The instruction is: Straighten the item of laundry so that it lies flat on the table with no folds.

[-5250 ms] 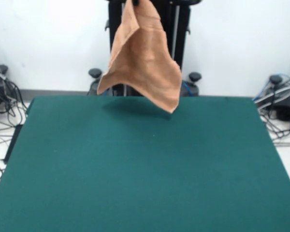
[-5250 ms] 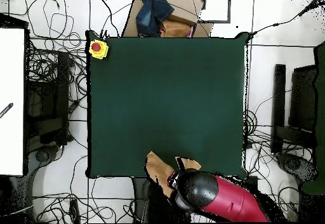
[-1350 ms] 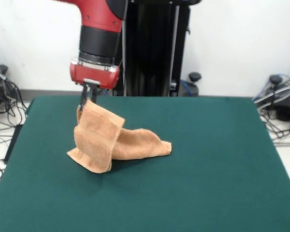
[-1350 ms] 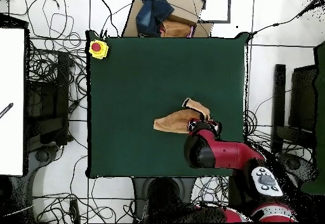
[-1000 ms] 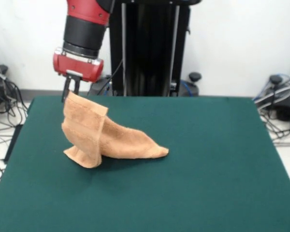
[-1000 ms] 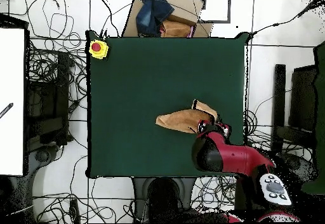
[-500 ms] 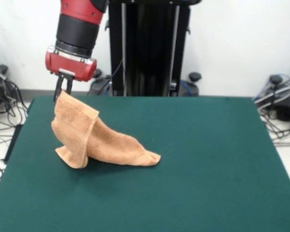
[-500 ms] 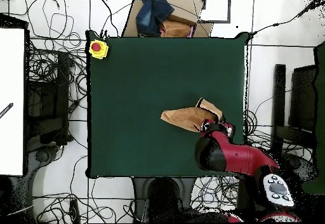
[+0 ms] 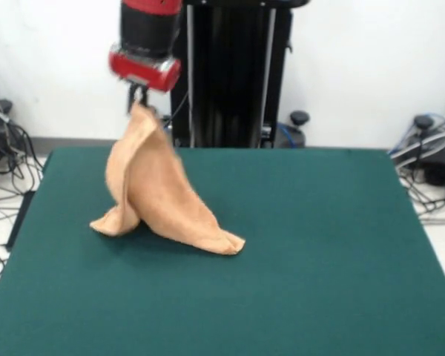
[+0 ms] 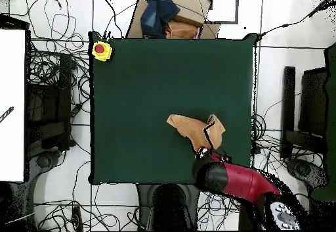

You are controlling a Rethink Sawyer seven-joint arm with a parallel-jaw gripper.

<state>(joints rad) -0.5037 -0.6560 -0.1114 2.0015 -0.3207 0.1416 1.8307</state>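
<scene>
- The gripper (image 9: 138, 99) is clamped on the towel's (image 9: 157, 193) top corner.
- The towel hangs tent-like, its lower ends resting on the table (image 9: 319, 252) toward the front view's left edge.

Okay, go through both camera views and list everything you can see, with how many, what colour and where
towel: one, light orange-tan, pinched at its top and lifted into a peak, two lower ends resting on the table
table: one, dark green top, fills most of the front view and the middle of the overhead view
button box: one, yellow with a red button, at a table corner in the overhead view
cardboard and dark blue item: a pile, brown and dark blue, on the floor beyond one table edge
cables: many, black, on the white floor around the table
pedestal: one, black, behind the table
arm: one, red and black
gripper: one, dark, shut on the towel's top
</scene>
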